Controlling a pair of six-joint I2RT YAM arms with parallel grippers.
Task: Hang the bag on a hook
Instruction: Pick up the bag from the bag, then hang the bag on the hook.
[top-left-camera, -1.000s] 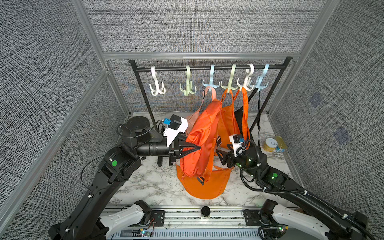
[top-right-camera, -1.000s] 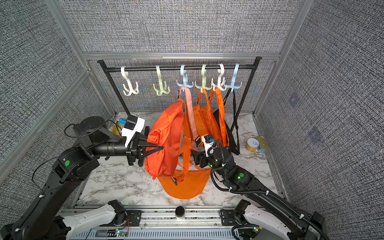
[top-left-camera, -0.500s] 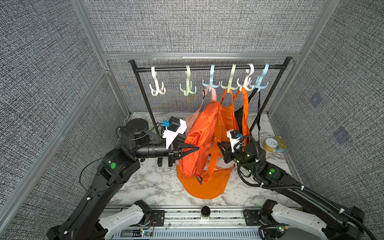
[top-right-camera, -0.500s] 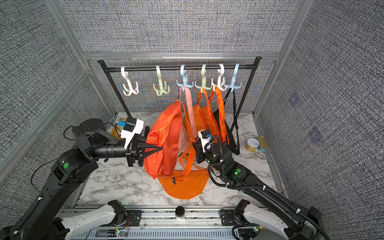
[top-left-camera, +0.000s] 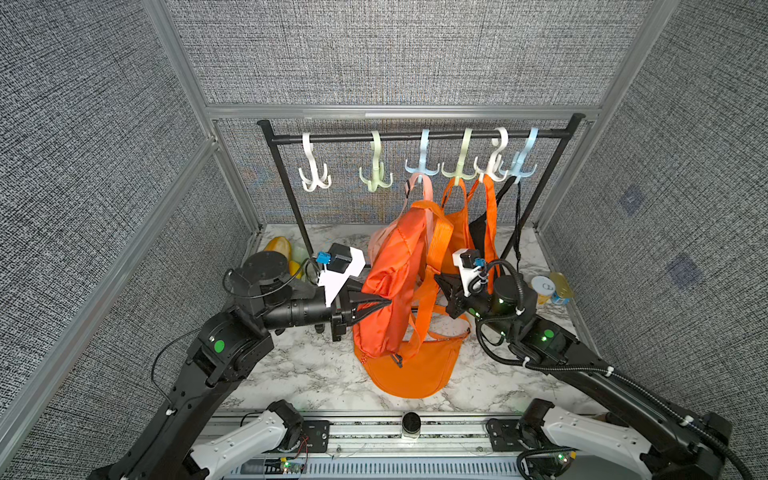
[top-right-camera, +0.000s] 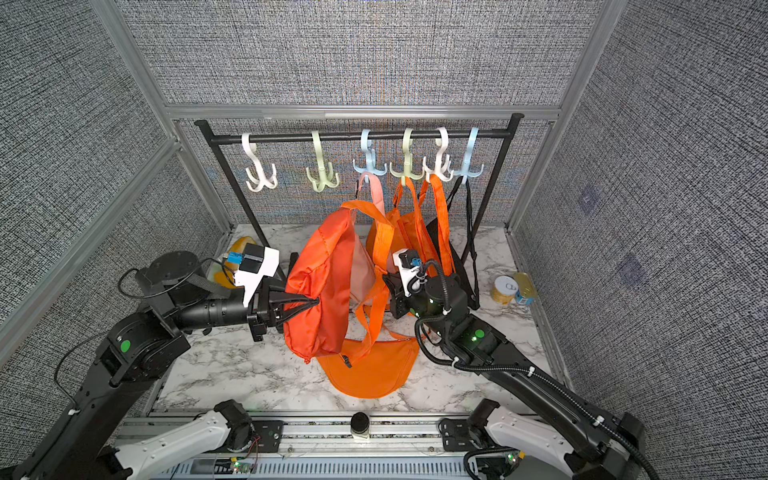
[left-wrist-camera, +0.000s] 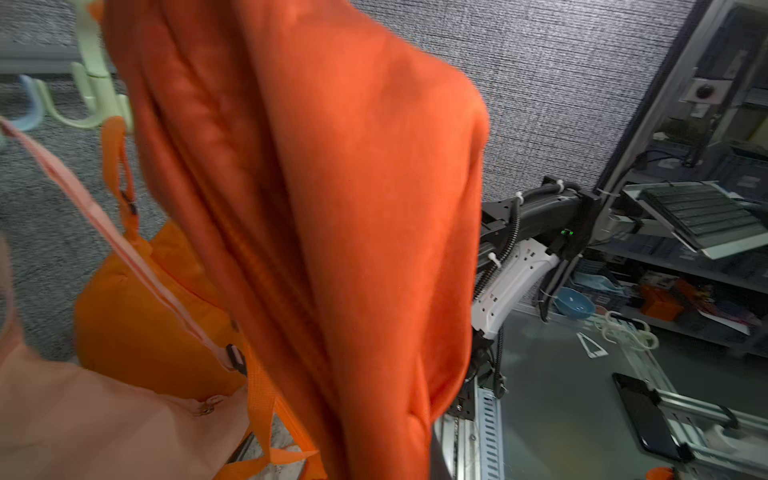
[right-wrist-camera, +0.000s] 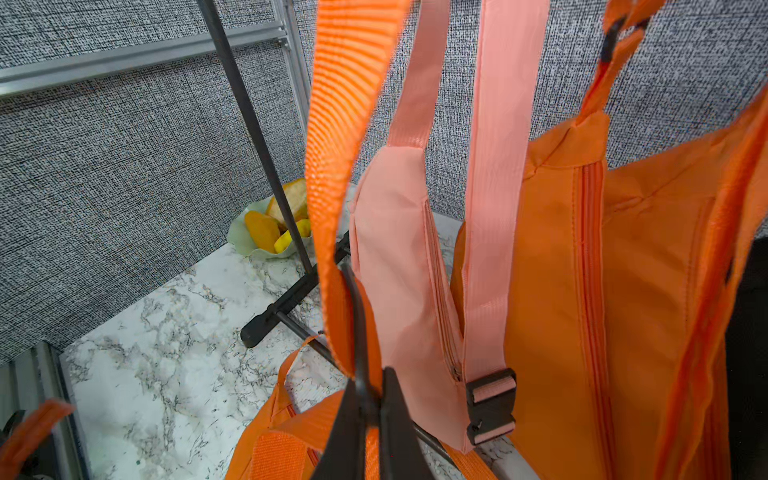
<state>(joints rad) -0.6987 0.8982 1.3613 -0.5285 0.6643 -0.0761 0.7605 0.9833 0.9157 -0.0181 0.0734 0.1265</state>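
A red-orange bag (top-left-camera: 395, 270) (top-right-camera: 324, 282) hangs in the air in front of the rack. My left gripper (top-left-camera: 385, 303) (top-right-camera: 313, 300) is shut on its cloth body from the left. In the left wrist view the bag (left-wrist-camera: 332, 208) fills the middle of the frame and hides the fingers. My right gripper (top-left-camera: 437, 278) (right-wrist-camera: 370, 399) is shut on the bag's orange webbing strap (right-wrist-camera: 340, 124), which runs up from the jaws. Two hooks on the rail stand empty, a white hook (top-left-camera: 313, 174) and a pale green hook (top-left-camera: 376, 174).
A pink bag (right-wrist-camera: 399, 257), an orange bag (right-wrist-camera: 602, 270) and a black bag (top-left-camera: 478, 228) hang from the right-hand hooks. Another orange bag (top-left-camera: 415, 374) lies on the marble table. A fruit bowl (right-wrist-camera: 270, 232) sits back left, cans (top-left-camera: 552, 286) at right.
My right gripper rose and moved left to the orange strap, then shut on it. The left gripper kept its hold on the bag and barely moved.
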